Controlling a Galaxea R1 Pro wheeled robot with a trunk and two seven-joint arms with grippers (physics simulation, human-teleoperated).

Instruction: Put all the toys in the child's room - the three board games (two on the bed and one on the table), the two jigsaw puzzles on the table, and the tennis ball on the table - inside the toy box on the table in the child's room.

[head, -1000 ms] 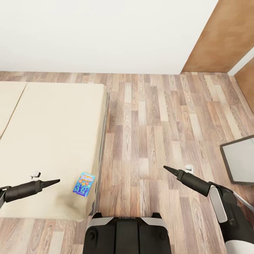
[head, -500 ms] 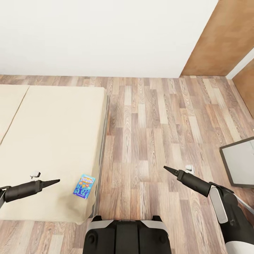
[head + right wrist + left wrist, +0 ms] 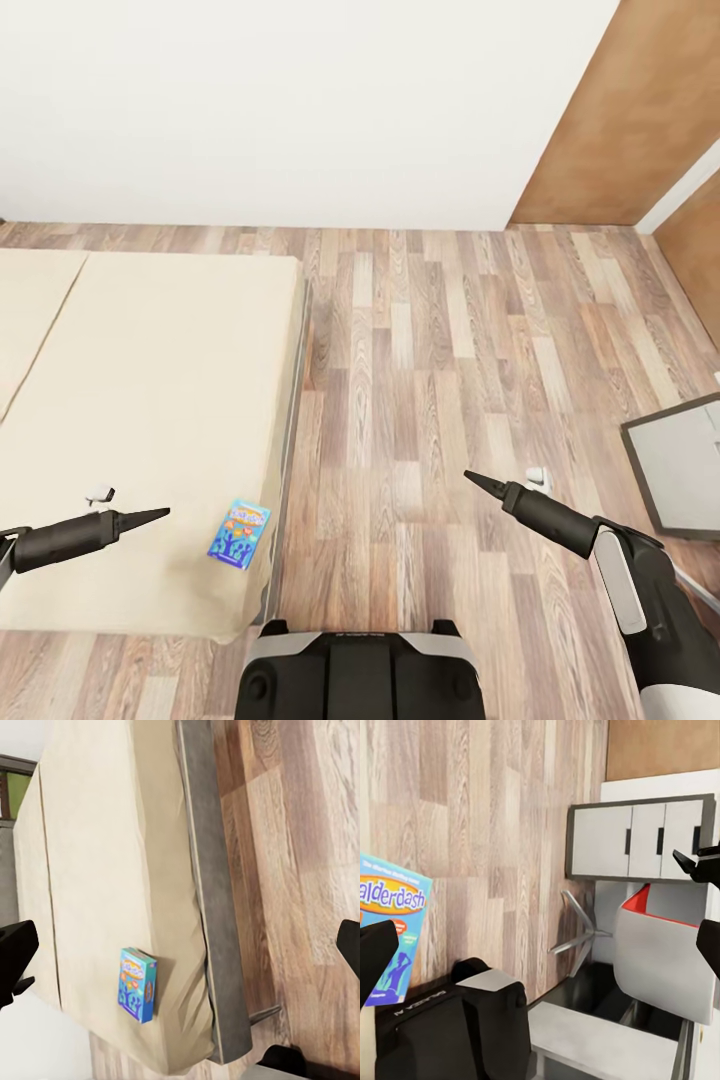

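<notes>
A small blue board game [image 3: 239, 532] lies flat on the beige mattress of the bed [image 3: 150, 400], near its right front corner. My left gripper [image 3: 160, 515] hovers over the mattress a little to the left of the box, open and empty. My right gripper [image 3: 472, 478] hangs open over the wood floor, well right of the bed. In the left wrist view the blue box [image 3: 390, 922] reads "Balderdash" and sits beside one finger [image 3: 375, 952]. The right wrist view looks along the bed [image 3: 97, 870] to the same box [image 3: 137, 985] near the mattress edge.
A white wall [image 3: 300, 100] runs behind the bed, and a brown panel [image 3: 620, 110] stands at the far right. A grey cabinet [image 3: 685, 470] juts in at the right edge. Wood floor [image 3: 430, 350] lies between bed and cabinet. My base [image 3: 355, 670] is at the bottom.
The whole head view has shifted slightly: wall, bed, blue box and cabinet sit a little lower, so the camera moved. Both arms hold the same pose.
</notes>
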